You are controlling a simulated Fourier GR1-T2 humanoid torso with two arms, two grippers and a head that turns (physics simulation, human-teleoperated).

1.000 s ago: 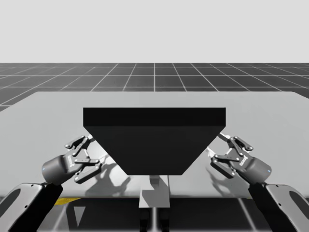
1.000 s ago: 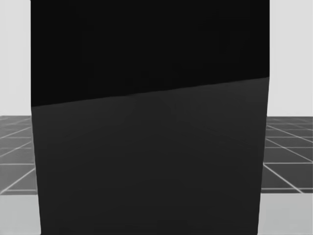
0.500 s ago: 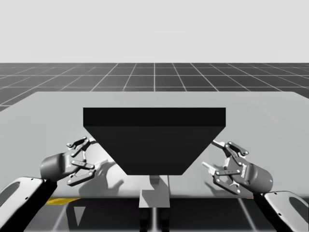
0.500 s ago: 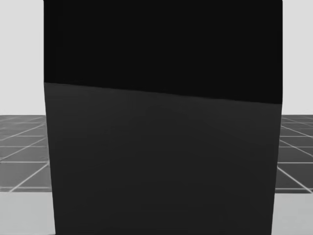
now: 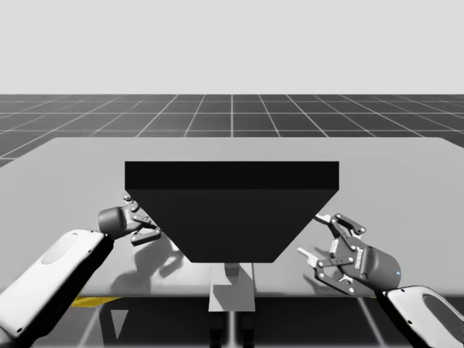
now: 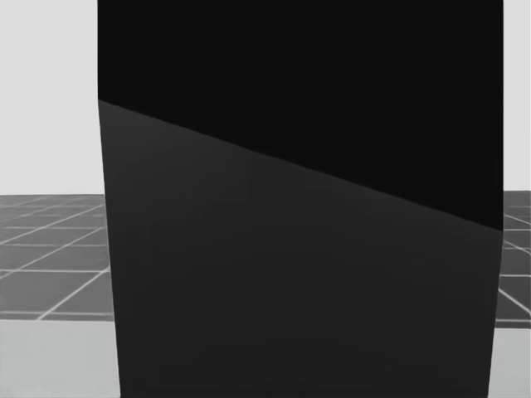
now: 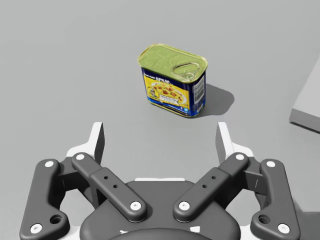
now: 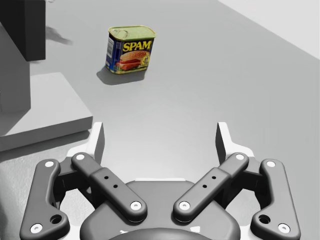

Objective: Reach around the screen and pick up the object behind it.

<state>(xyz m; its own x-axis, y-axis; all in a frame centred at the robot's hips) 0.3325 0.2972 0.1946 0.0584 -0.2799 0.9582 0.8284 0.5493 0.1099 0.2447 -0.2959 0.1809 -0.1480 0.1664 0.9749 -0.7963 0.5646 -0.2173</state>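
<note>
The robot's left gripper (image 7: 160,135) had its two fingers spread wide, with nothing between them. Ahead of it, apart from both fingers, a blue rectangular can (image 7: 172,80) with a yellow-green lid stood upright on the grey table (image 7: 60,60). The can's shadow fell toward the edge of a grey slab (image 7: 307,107) that lay off to one side.

The right gripper (image 8: 160,134) was just as wide and empty. In its wrist view the can stood well ahead, beyond the slab's near corner.

In the high view the two grippers flanked the black screen (image 5: 232,210). The left one was close by the screen's left edge. The right one hung near its lower right corner, apart from it. The head view faced the screen's dark front, with table and grid floor at either side.
</note>
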